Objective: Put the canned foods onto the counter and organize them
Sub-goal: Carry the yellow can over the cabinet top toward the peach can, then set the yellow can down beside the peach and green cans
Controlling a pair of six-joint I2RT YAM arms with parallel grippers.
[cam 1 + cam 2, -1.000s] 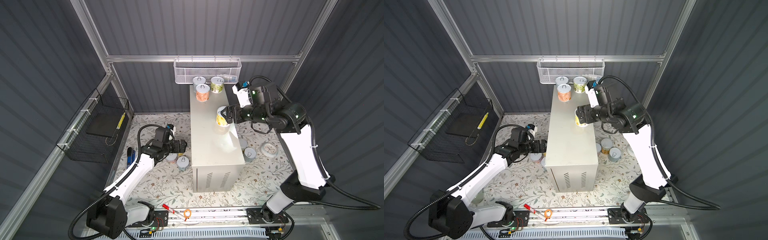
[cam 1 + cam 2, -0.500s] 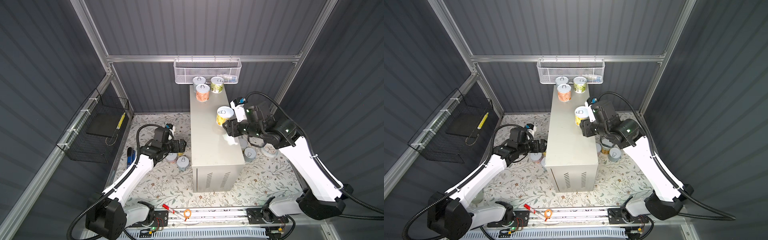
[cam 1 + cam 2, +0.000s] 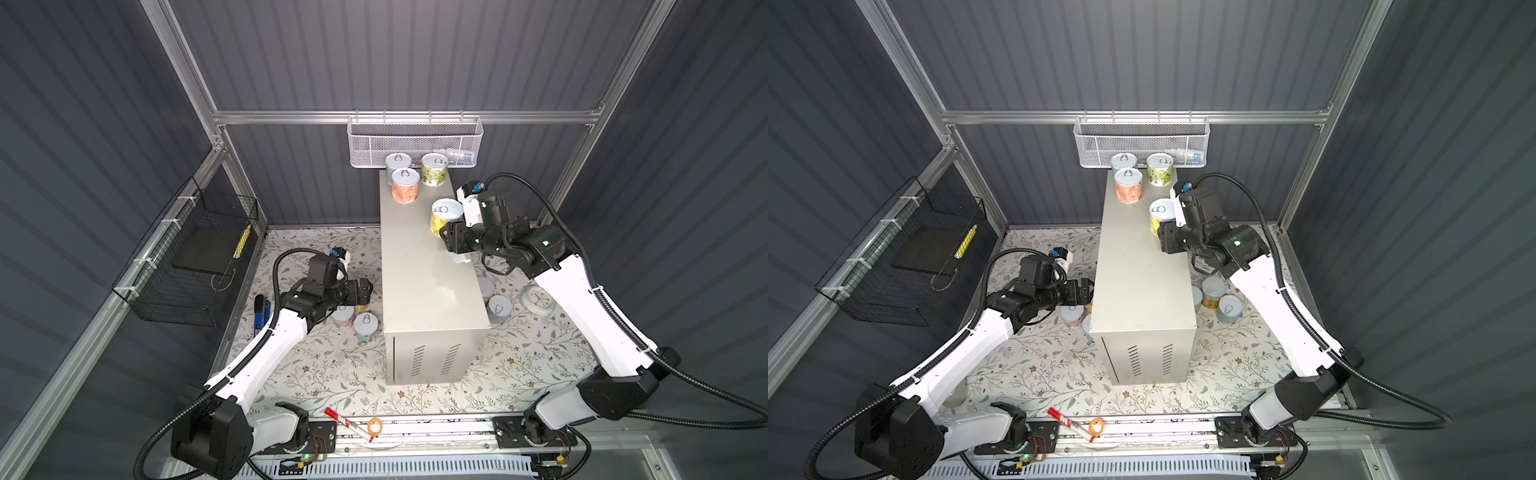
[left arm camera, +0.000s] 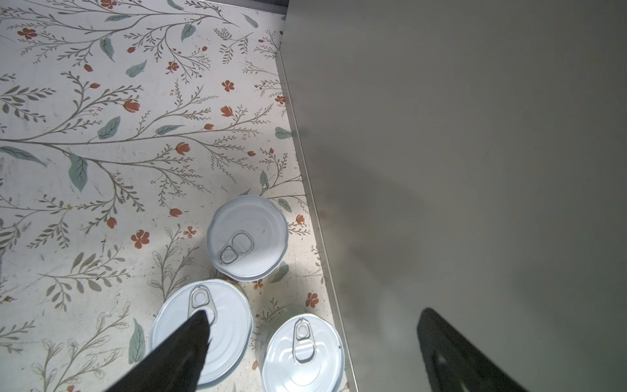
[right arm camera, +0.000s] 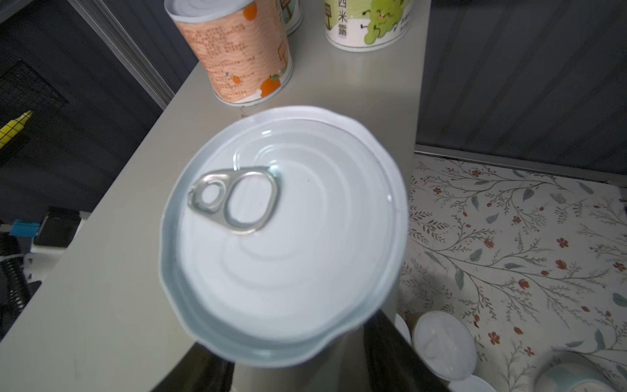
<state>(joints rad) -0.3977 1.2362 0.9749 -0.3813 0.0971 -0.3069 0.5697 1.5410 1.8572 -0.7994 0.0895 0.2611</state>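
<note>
- In a top view, the yellow can [image 3: 445, 212] is seen at the right edge of the surface [image 3: 424, 291], its long axis close to vertical. The right claw [image 3: 447, 235] is set against its lower wall from the near side. The orange can [image 3: 405, 189] and the green can [image 3: 434, 168] are stood just beyond it at the far end. The free spot is judged to lie ahead of the claw, in front of the green can and beside the orange one.
- In both top views, the left claw [image 3: 1087, 291] is held low over the floral floor [image 3: 1038, 374], just beside the surface's left wall. The floor cans [image 3: 365, 326] are grouped just beside and below it, so this arm is judged the nearer one for them.
- In the left wrist view, the left claw's fingers [image 4: 190, 342] are spread wide apart and nothing is held. Three floor cans are stood upright, lids up, close together. One finger is seen over a lid, the other against the surface's side wall.
- In the right wrist view, the yellow can's lid fills the frame. The right claw's fingers [image 5: 393, 353] are run under it on either side, so the claw is judged clamped on the can. Whether the base is rested on the surface cannot be told.
</note>
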